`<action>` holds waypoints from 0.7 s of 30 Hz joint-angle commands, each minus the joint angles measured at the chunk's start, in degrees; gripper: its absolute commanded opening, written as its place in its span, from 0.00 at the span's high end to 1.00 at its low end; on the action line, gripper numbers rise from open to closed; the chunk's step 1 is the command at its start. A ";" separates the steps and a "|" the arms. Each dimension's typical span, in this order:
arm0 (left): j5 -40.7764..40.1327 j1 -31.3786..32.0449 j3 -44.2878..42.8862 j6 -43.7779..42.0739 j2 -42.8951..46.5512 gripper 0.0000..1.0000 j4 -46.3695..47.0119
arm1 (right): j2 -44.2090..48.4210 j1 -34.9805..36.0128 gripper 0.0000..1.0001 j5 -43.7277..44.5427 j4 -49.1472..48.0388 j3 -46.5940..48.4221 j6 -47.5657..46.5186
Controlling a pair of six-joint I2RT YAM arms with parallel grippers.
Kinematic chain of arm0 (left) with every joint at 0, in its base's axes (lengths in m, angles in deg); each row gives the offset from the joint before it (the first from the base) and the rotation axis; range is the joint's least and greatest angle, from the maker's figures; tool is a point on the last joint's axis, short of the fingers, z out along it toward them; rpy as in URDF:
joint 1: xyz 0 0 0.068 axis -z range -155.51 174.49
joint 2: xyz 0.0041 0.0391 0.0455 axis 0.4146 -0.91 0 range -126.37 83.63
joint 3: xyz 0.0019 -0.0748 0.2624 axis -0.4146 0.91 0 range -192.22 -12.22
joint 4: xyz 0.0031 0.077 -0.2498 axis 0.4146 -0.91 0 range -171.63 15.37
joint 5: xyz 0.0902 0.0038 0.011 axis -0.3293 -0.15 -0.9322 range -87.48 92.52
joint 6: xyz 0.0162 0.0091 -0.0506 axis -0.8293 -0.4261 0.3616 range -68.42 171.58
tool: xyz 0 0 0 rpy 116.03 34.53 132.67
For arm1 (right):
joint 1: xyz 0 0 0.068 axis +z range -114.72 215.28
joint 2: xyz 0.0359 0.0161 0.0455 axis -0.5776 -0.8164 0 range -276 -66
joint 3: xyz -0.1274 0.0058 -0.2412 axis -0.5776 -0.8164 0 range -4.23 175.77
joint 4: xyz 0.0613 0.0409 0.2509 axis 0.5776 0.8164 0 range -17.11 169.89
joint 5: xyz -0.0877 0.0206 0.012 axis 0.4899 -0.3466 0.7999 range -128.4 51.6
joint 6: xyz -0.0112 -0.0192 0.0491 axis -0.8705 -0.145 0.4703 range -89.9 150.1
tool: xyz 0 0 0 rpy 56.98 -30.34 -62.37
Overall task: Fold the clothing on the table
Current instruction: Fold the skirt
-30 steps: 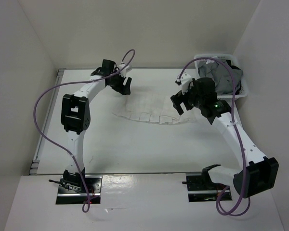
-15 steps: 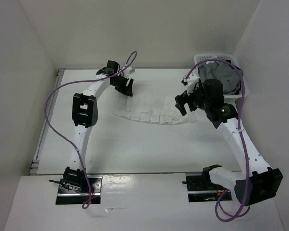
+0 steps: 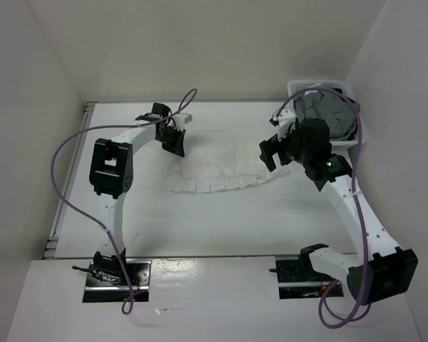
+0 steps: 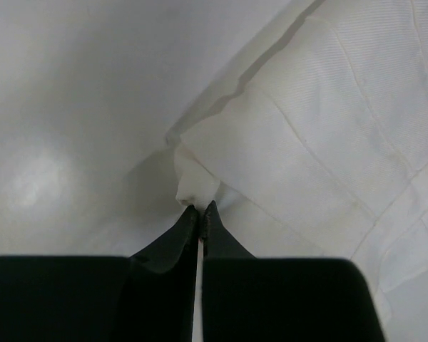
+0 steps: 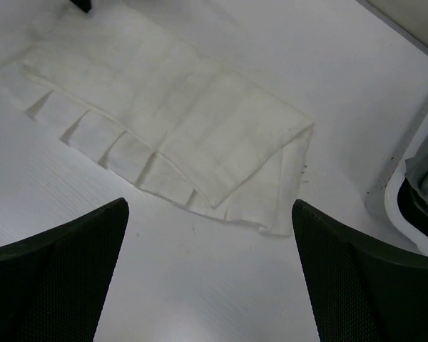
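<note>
On the table (image 3: 200, 221) the skirt (image 3: 221, 167) lay flat between the arms. The left gripper (image 4: 200, 209) was pressed together on a small nub at the skirt's far left corner. The right gripper (image 5: 208, 206) hung spread wide over the opposite end, holding nothing. A clean fold would likely need the right to take its matching corner, then both lifting level. How much cloth the left tips caught was unclear, and the basket (image 3: 362, 135) beyond was cut off in the right wrist view.

The white pleated skirt (image 3: 221, 167) lies spread flat mid-table, its long side running left to right and its scalloped hem toward the near edge (the far-left corner is bunched into a small nub). The white table (image 3: 221, 221) extends well beyond it all around.
</note>
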 commanded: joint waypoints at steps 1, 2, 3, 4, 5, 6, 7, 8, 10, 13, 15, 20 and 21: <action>-6.41 -0.70 10.29 4.70 6.95 1.00 1.36 | -3.12 -0.40 0.01 3.56 -2.09 0.81 3.43; -7.55 -1.48 11.96 7.15 8.96 1.00 1.97 | -4.35 -0.40 0.01 4.53 -2.09 0.82 4.83; -7.56 -2.01 15.11 8.47 9.94 1.00 1.98 | -6.89 -0.40 0.01 6.28 -2.09 1.52 5.37; -8.08 -3.06 16.54 9.62 11.60 1.00 2.50 | -8.31 -0.40 0.01 7.16 -2.09 1.52 5.99; -9.04 -3.59 17.94 11.37 12.57 1.00 2.51 | -9.80 -0.40 0.01 8.04 -2.09 2.13 7.47; -9.84 -4.30 19.52 12.17 13.63 1.00 3.46 | -12.77 -0.40 0.01 8.92 -2.09 2.14 8.01; -9.84 -4.30 22.50 12.18 15.73 1.00 4.60 | -14.37 -0.40 0.01 9.45 -1.56 3.62 8.01; -12.63 -4.83 24.01 12.88 16.88 1.00 5.22 | -15.95 -0.40 0.01 10.42 -1.56 4.15 8.54; -14.58 -5.53 27.08 14.29 19.77 1.00 5.93 | -20.61 0.12 0.01 11.56 -1.56 5.74 9.15; -16.70 -8.07 29.11 17.27 23.11 1.00 5.93 | -26.57 0.12 0.01 12.10 -2.17 9.15 9.16; -17.23 -8.87 29.65 17.97 23.66 1.00 5.41 | -31.07 0.12 0.01 11.31 -2.17 10.83 9.68; -17.75 -10.18 32.97 19.47 25.68 1.00 5.41 | -38.45 0.12 0.01 4.46 -2.17 15.06 10.83; -17.75 -10.19 33.60 20.08 25.68 1.00 5.93 | -39.34 0.12 0.01 2.27 -2.17 15.93 10.83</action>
